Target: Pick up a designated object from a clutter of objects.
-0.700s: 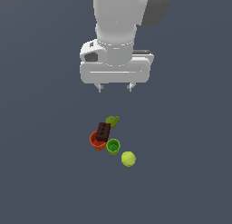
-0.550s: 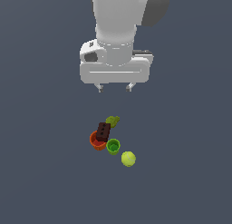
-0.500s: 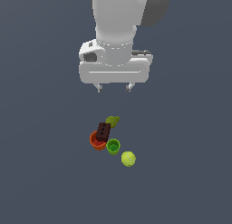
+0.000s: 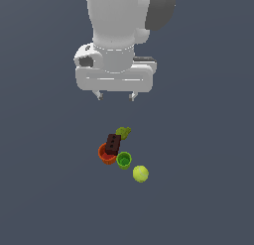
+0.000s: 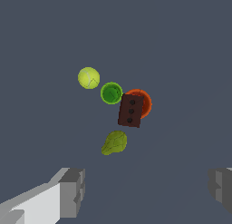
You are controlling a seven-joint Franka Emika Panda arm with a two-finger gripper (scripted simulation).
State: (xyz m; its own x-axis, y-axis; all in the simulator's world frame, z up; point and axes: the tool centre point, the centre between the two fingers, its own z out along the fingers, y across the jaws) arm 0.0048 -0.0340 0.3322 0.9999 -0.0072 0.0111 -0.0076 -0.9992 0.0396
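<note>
The designated object, a smooth yellow-green ball [image 4: 140, 173] [image 5: 89, 78], lies at the near end of the clutter of objects, just beside the green cup [image 4: 124, 160] [image 5: 111, 93]. My gripper [image 4: 115, 95] [image 5: 147, 191] hangs well above the group, open, with nothing between its fingers. The clutter also holds an orange-red bowl [image 4: 104, 155] [image 5: 146, 102], a dark brown three-holed block [image 4: 113, 144] [image 5: 131, 110] leaning across the bowl, and an olive-green pear-shaped lump [image 4: 123, 133] [image 5: 114, 143].
The items lie on a plain dark grey surface [image 4: 198, 189] that stretches out on all sides. Nothing else stands on it in either view.
</note>
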